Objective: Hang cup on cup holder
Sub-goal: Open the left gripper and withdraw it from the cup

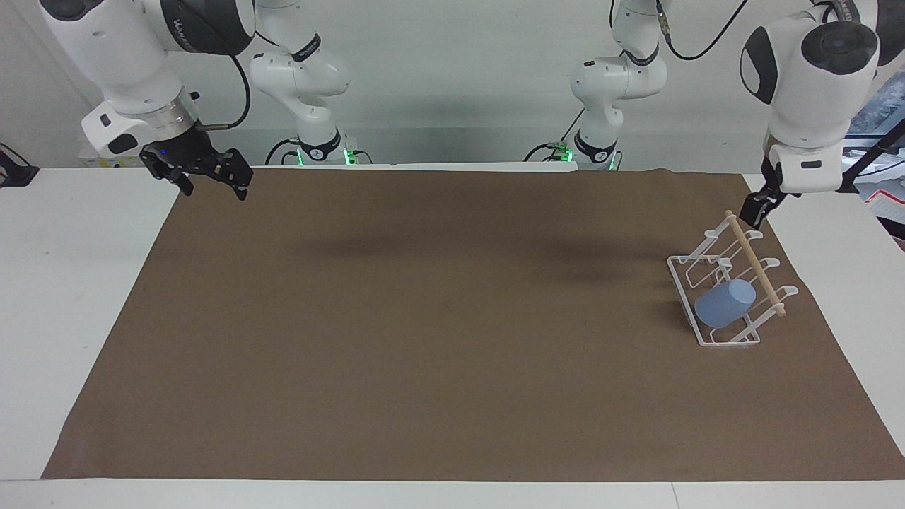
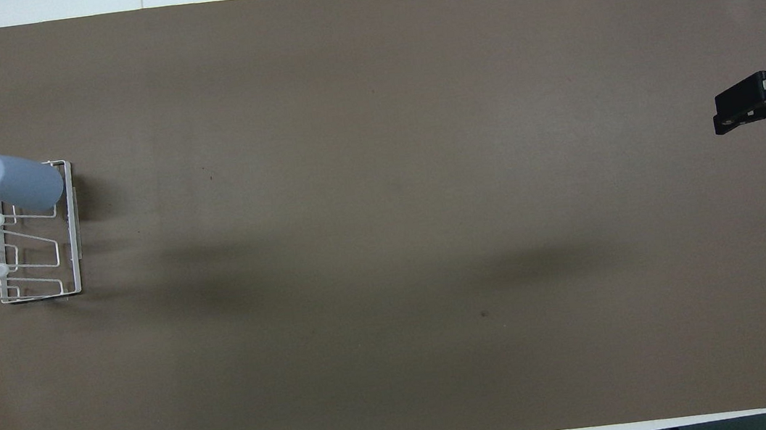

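Left tool (image 1: 754,206) hangs in the air at about 2 o'clock in the facing view, over the mat's (image 1: 424,318) edge at the left arm's end of the counter (image 1: 71,283). Only its dark tip shows at 9 o'clock in the overhead view. Its jaws stand apart and carry nothing, and it touches neither rack nor cup. Right tool (image 1: 210,176) waits at 10 o'clock in the facing view, and at 3 o'clock in the overhead one, raised over the mat's edge at the right arm's end, its jaws also apart and bare.

On the mat, at 3 o'clock in the facing view, stands the white wire rack (image 1: 679,272), a wooden dowel (image 1: 755,265) running along its top. The blue cup (image 1: 722,304) lies aslant in the rack at the end farther from the robots. One end of it is up near the dowel and the other is down by the base wire, and no tool is on it.
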